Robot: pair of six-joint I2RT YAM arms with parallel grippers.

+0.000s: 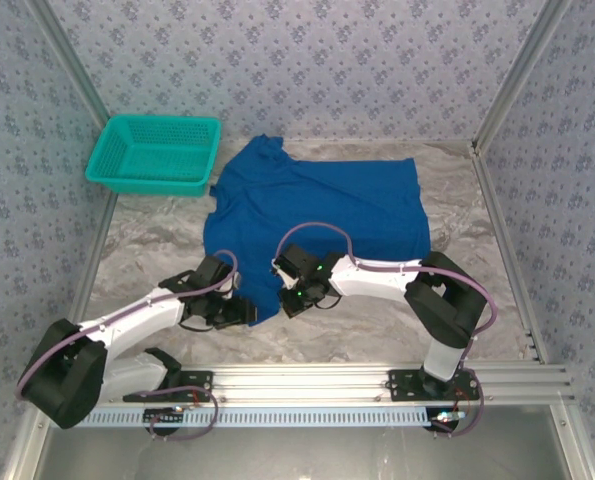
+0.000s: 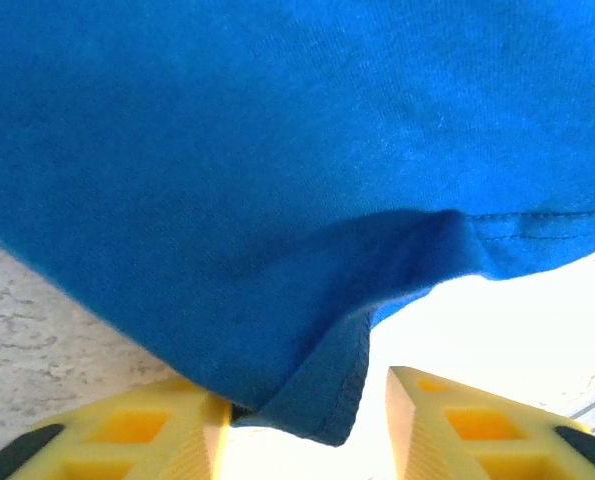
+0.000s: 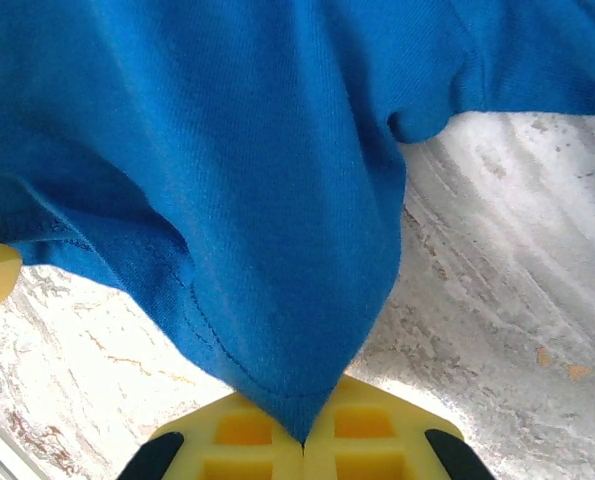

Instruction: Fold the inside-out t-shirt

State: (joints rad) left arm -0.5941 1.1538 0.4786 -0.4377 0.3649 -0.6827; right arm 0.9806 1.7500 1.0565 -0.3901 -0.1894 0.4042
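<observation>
Inside-out t-shirt spread flat mid-table, body stretching away from both grippers toward far wall. Right gripper pinched on near hem corner; left gripper fingers apart, hem fold between, equally near

free: bare counter is lying open left and right of the blue t-shirt | blocked: teal basket is sitting in the far left corner | left arm and right arm are crowding the shirt's near edge
</observation>
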